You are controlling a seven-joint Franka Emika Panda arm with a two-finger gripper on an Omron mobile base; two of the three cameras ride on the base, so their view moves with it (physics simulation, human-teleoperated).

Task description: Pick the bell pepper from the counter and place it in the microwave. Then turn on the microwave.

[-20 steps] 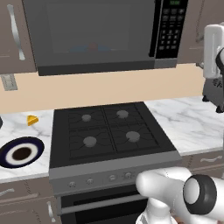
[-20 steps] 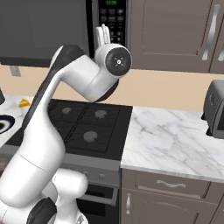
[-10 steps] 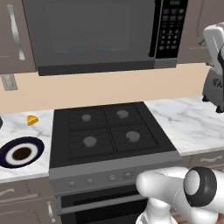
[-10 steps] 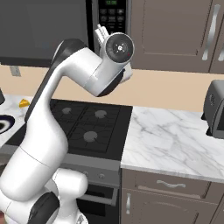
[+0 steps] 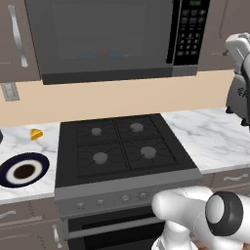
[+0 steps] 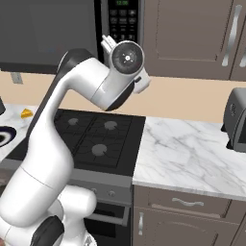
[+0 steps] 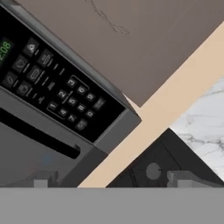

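Marble counter (image 5: 210, 139) flanking a black stovetop (image 5: 122, 146) under brown cabinets.
Gripper (image 7: 111, 180), jaws spread and holding nothing, is facing the closed microwave (image 5: 105, 41); its keypad (image 7: 50, 81) is sitting at ten o'clock.

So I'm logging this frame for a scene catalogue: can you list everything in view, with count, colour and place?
Over-range microwave: one, dark grey, door shut, black keypad at right, above the stove.
Gas stovetop: one, black, four burners, centre.
Marble countertop: white with grey veins, both sides of the stove.
Round plate: one, dark-rimmed, counter left.
Small wedge: one, yellow, behind the plate.
Toaster: one, dark grey, counter right.
Cabinets: brown, upper and lower.
Gripper: open, empty, near the keypad.
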